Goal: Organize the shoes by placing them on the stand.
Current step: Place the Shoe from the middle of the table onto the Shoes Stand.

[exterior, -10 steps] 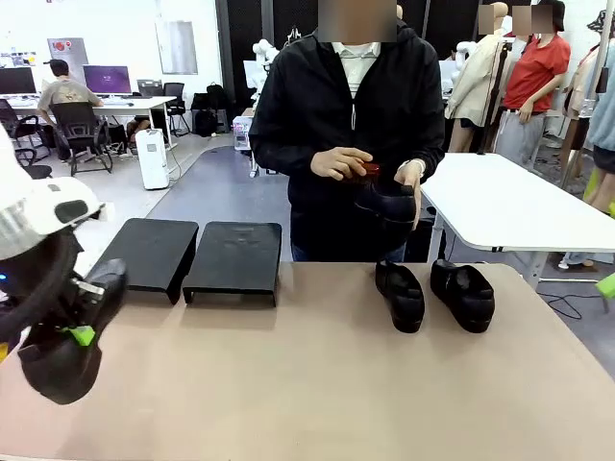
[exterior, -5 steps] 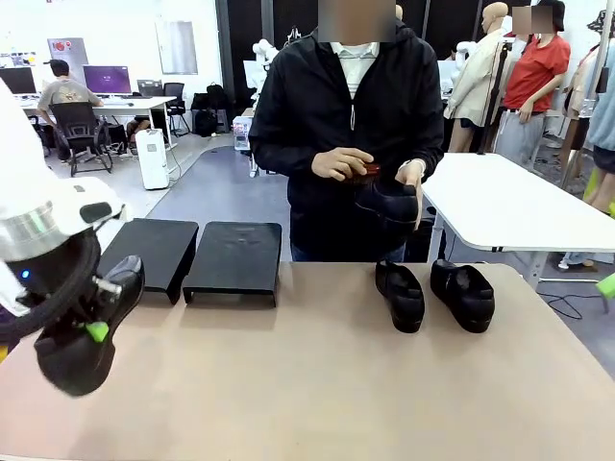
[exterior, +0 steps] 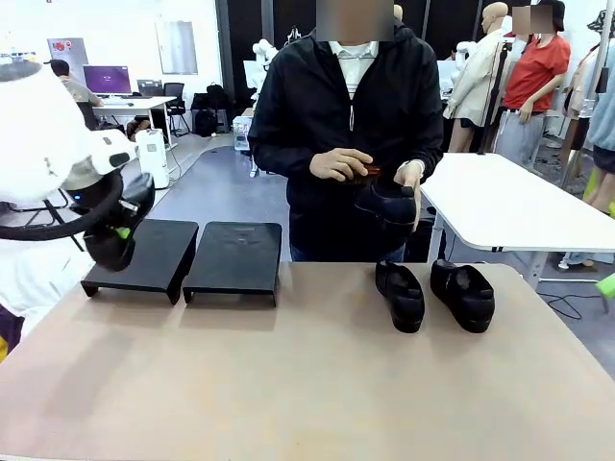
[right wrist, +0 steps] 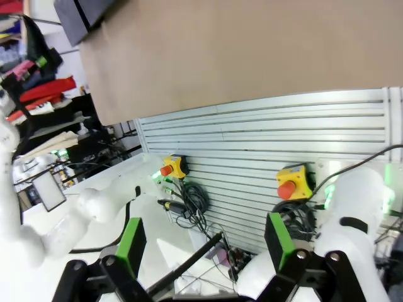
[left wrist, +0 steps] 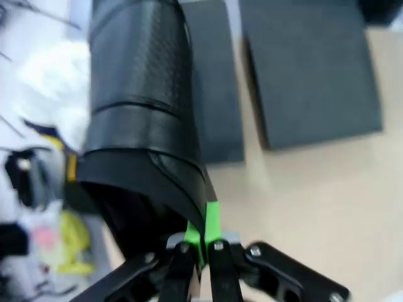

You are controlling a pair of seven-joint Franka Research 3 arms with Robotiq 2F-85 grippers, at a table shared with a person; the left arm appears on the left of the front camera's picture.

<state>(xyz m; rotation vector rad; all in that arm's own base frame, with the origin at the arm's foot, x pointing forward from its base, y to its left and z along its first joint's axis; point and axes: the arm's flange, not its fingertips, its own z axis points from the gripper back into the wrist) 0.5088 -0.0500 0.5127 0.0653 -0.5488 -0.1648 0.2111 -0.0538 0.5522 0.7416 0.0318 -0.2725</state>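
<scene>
My left gripper (exterior: 121,230) is shut on the rim of a black shoe (exterior: 110,252) and holds it in the air over the near left part of the left stand (exterior: 154,252). The left wrist view has the green pads (left wrist: 212,221) pinching that shoe (left wrist: 141,126), with both stands (left wrist: 308,69) below. Two more shoes (exterior: 401,295) (exterior: 463,293) lie side by side on the table's right. The person across the table holds another shoe (exterior: 386,202) in one hand and a brush against it in the other, at waist height. My right gripper (right wrist: 204,242) stands open and empty, off the table's side.
A second black stand (exterior: 233,257) sits just right of the first, with nothing on it. The tan table (exterior: 307,384) is bare in the middle and front. In the right wrist view, the table's edge (right wrist: 252,56) runs above ribbed metal panels with red stop buttons (right wrist: 286,187).
My left arm has carried the shoe level from over the table's front left corner away from me, to the left stand. The person and the other shoes have stayed put.
</scene>
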